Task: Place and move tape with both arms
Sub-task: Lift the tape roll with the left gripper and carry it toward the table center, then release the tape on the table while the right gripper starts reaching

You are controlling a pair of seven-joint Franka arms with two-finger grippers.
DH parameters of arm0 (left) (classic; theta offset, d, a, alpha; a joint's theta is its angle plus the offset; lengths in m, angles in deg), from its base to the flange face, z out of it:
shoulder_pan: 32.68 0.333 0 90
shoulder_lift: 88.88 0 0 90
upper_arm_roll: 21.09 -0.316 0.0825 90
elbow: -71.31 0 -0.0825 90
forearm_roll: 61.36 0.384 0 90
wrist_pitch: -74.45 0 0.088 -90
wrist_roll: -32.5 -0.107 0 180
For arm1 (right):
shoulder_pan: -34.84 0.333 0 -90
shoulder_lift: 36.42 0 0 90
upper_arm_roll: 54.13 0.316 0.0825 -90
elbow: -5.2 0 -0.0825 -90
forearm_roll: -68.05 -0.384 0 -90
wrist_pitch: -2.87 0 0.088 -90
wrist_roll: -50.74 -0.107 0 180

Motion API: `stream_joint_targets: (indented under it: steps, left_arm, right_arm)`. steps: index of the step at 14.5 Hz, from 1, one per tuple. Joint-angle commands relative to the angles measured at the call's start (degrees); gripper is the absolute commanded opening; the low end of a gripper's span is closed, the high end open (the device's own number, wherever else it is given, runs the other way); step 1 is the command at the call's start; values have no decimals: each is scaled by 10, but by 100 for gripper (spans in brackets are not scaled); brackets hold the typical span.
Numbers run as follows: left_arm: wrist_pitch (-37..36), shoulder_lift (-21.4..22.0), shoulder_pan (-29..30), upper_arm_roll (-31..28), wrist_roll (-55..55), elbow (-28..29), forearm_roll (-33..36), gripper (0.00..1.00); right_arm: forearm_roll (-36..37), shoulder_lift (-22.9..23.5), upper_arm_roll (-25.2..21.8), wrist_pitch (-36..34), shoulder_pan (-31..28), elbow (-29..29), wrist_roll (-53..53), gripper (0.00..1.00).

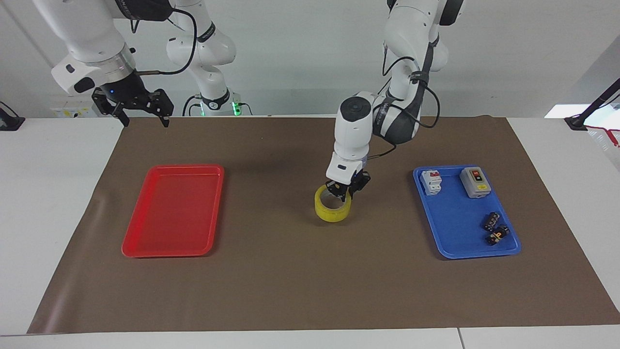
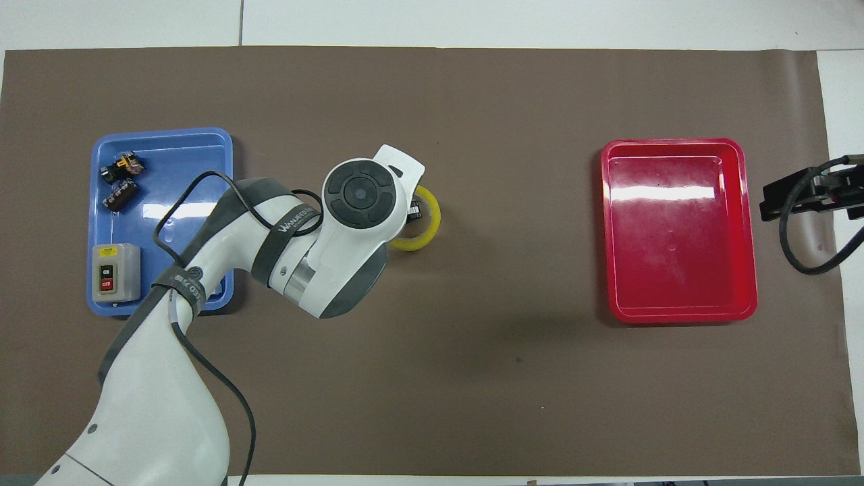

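The tape [image 1: 333, 210], a yellow ring with a pale core, hangs just above the middle of the brown mat, between the two trays. My left gripper [image 1: 345, 193] is shut on the ring's wall, one finger inside the hole. In the overhead view the left arm's wrist covers most of the gripper, and only part of the tape [image 2: 426, 223] shows. My right gripper [image 1: 142, 113] waits open and raised over the mat's edge at the right arm's end, holding nothing; it shows partly as the right gripper [image 2: 803, 196].
A red tray [image 1: 172, 209] [image 2: 678, 229] lies bare at the right arm's end. A blue tray [image 1: 460, 223] [image 2: 175, 175] at the left arm's end holds a white breaker [image 1: 431, 182], a grey switch box [image 1: 475, 182] [image 2: 116, 271] and small black parts [image 1: 495, 228] [image 2: 120, 179].
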Motion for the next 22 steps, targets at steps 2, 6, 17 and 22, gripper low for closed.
stream_joint_targets:
  steps: [2,6,17,22]
  left_arm:
    - [32,-16,-18,-7,12,4,20,0]
    - [31,-10,-31,-4,12,25,19,25]
    - [-26,57,24,-6,-60,31,18,100]
    - [-86,109,104,-5,-176,31,13,100]
  right_arm:
    - [0,-5,5,3,-22,12,11,100]
    - [-2,-5,5,3,-19,12,11,100]
    - [-13,-8,10,32,-14,20,11,100]
    - [-40,-16,16,35,-13,31,6,100]
